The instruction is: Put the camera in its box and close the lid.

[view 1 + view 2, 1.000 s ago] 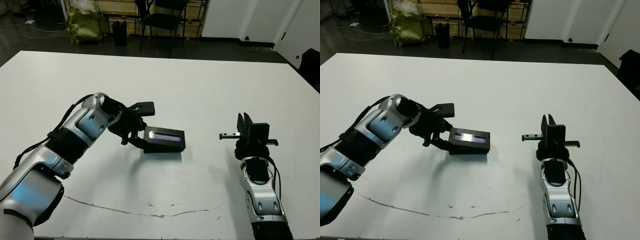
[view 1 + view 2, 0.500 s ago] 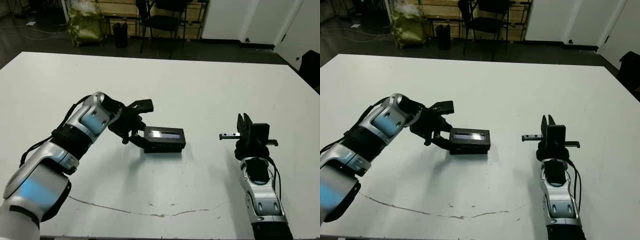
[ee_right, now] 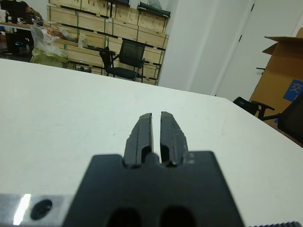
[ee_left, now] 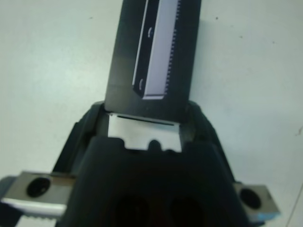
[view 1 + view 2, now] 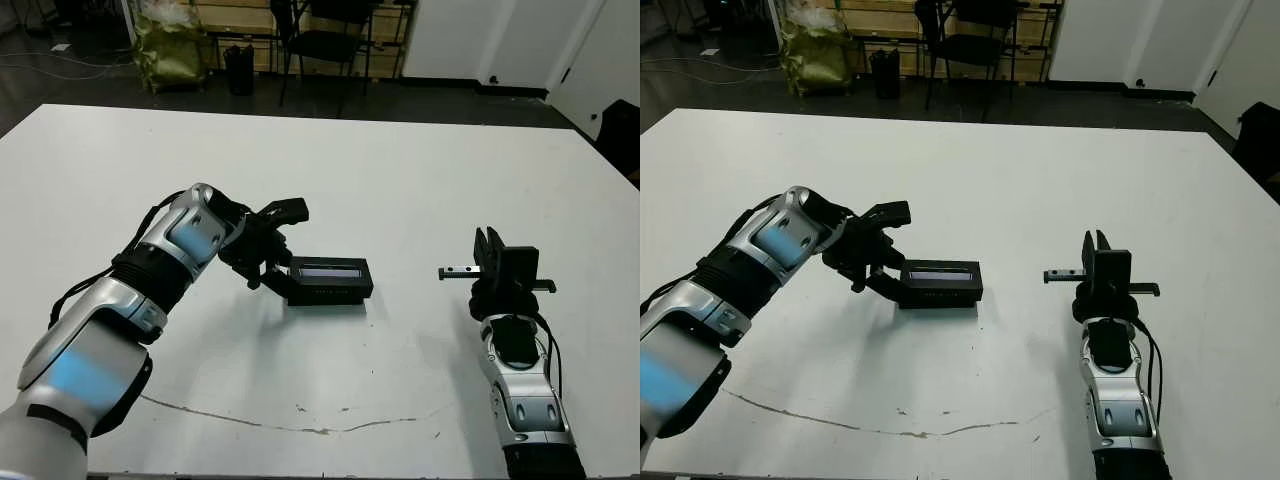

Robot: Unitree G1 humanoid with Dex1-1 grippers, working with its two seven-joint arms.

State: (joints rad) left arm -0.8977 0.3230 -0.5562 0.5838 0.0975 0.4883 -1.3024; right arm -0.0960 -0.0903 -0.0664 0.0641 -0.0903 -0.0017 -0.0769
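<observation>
The lid is seen held nearly flat above the table, its pale stripe facing up, directly ahead of the left gripper. That gripper is spread, its 2 fingers gripping the lid's near end from both sides. Box and camera cannot be made out beneath the lid. The right gripper is held level above the table, well apart from the lid, its 2 fingers pressed almost together around nothing.

Head stereo pair overhead; wrist cams close-up.
</observation>
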